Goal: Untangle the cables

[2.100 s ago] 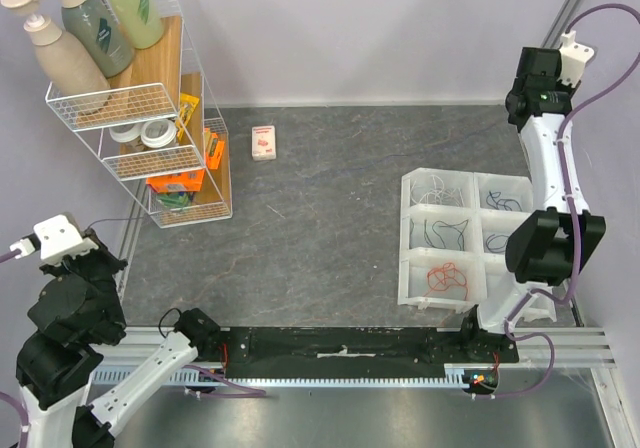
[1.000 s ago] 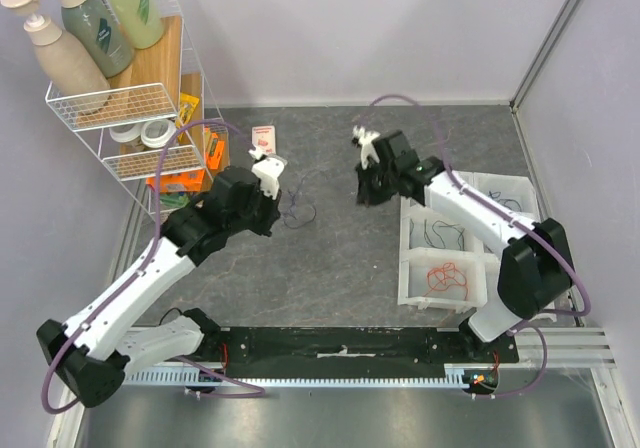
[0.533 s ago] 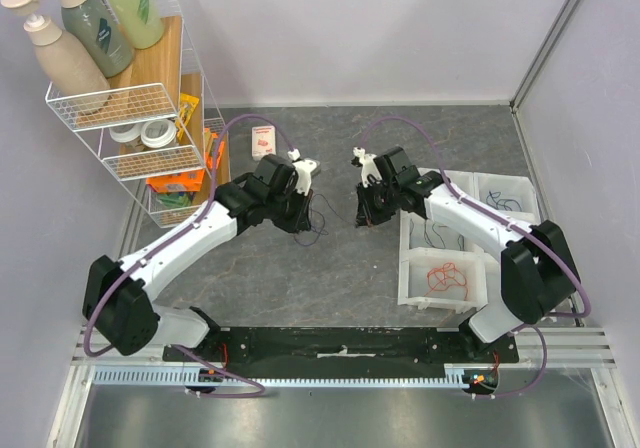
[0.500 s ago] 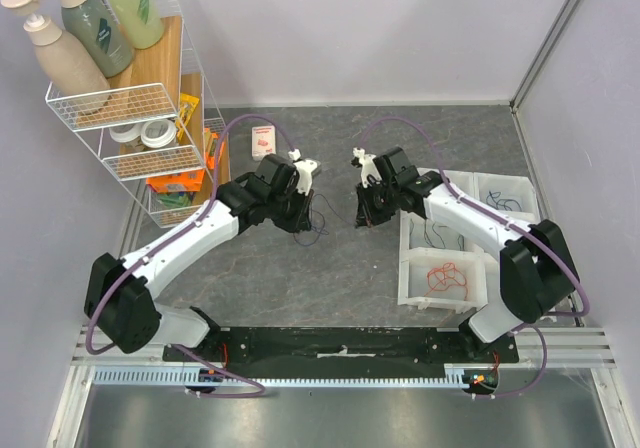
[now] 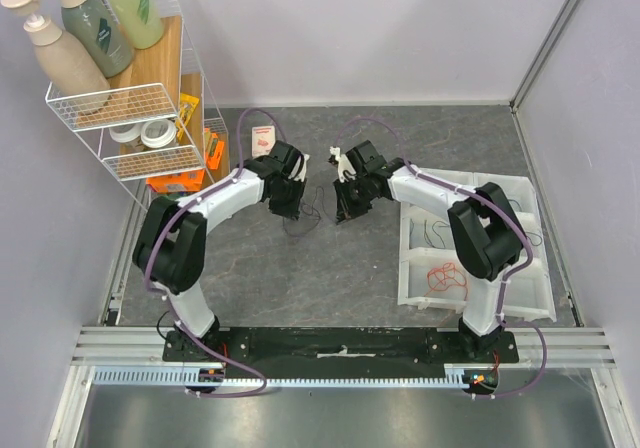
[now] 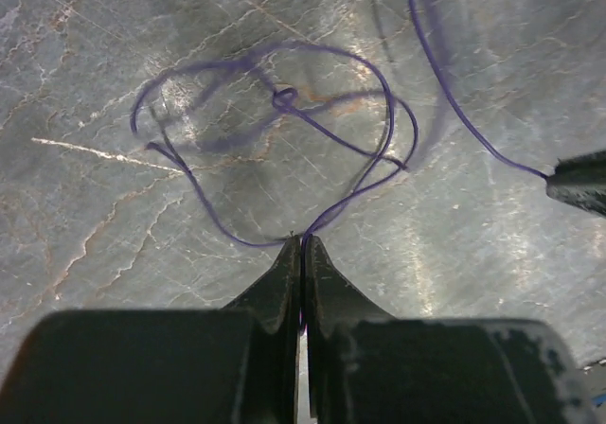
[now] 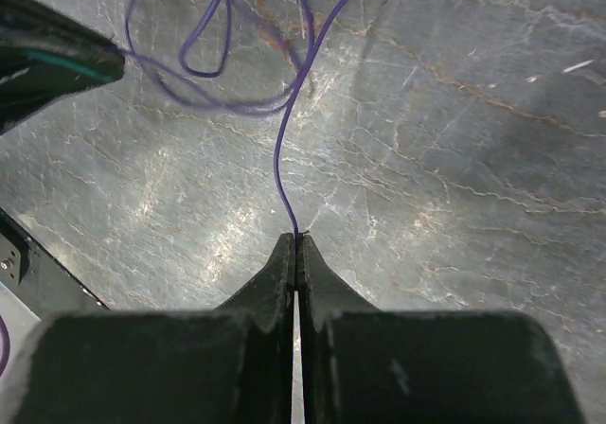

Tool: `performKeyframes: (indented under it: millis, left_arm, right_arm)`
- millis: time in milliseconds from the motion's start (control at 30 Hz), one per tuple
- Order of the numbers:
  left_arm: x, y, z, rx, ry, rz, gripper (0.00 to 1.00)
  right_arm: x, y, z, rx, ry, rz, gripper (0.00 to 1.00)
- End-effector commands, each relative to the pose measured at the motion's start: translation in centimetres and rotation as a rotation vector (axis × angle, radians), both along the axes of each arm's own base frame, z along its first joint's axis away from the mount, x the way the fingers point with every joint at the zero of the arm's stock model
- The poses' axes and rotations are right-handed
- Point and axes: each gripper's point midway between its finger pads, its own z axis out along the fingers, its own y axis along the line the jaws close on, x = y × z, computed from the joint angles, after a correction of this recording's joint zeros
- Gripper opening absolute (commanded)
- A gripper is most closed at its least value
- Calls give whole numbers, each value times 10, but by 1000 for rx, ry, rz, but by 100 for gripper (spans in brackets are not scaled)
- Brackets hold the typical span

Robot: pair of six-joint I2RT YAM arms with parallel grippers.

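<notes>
On the grey table (image 5: 300, 278), both arms are stretched toward the middle, and the white compartment tray (image 5: 404, 258) is left well apart on the right. An orange-red cable (image 5: 447, 276) lies in a near compartment, and thin dark strands can be made out in others.

The left gripper (image 6: 302, 246) is closed flat on the purple cable (image 6: 390, 121), which is pinched at the bottom of its loop. The right gripper (image 7: 295, 239) is likewise closed on a purple strand running up from its tips. The cable is held up off the table between the two grippers. A small knot (image 6: 284, 97) is seen near the top of the loop.

The step in hand is judged to be drawing this cable apart. It is best done slowly and level with the table, with the two holds moved away from each other. If the knot is seen to tighten, the pull should be eased, since a thin wire is easily cinched or slipped from flat fingers. A re-grip closer to the knot may be called for.

From above, only the arms' spacing and the tray are given; the cable is barely traced there. The knot and the crossings are shown by the left wrist view alone, with a dark fingertip at its right edge. In the right wrist view, one taut strand is shown, the knot being blurred.
</notes>
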Motion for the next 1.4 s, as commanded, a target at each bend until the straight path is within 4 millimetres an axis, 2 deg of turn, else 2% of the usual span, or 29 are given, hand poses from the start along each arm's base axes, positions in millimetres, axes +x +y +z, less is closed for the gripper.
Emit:
performKeyframes:
  millis: [0, 67, 200, 267, 333, 533, 700, 800, 867, 1033, 1133, 1267, 1367]
  left_arm:
    - [9, 0, 9, 19, 7, 22, 10]
    - [10, 2, 17, 14, -18, 25, 22]
    - [3, 1, 40, -37, -74, 6, 49]
    - [-4, -2, 55, -87, -101, -17, 58]
    - [-15, -5, 68, -135, -125, -44, 62]
    - [-39, 16, 94, -164, -233, -39, 66]
    - [-49, 41, 127, -165, -403, -3, 68]
    - [-55, 50, 139, -164, -468, -9, 69]
    - [-58, 53, 143, -164, -490, -12, 69]
    - [-62, 57, 141, -154, -499, -21, 69]
    - [-62, 57, 140, -148, -502, -32, 69]
    - [-60, 55, 142, -152, -511, -51, 68]
    - [-61, 55, 141, -151, -504, -54, 68]
  right_arm:
    - [1, 10, 3, 14, 17, -1, 4]
    - [4, 10, 2, 6, 13, 0, 10]
    - [14, 16, 9, 7, -8, 6, 28]
    - [21, 22, 16, 23, -20, 3, 38]
    - [28, 27, 20, 40, -33, -16, 50]
    - [50, 43, 32, 127, -86, -109, 74]
    - [79, 58, 33, 173, -154, -143, 83]
    - [93, 66, 28, 184, -176, -153, 90]
    - [94, 75, 24, 194, -159, -140, 94]
    - [84, 94, 29, 237, -221, -106, 98]
    - [83, 96, 14, 161, -227, -136, 98]
    - [71, 111, -2, 83, -280, -104, 98]
    - [77, 102, -14, -60, -332, -136, 98]
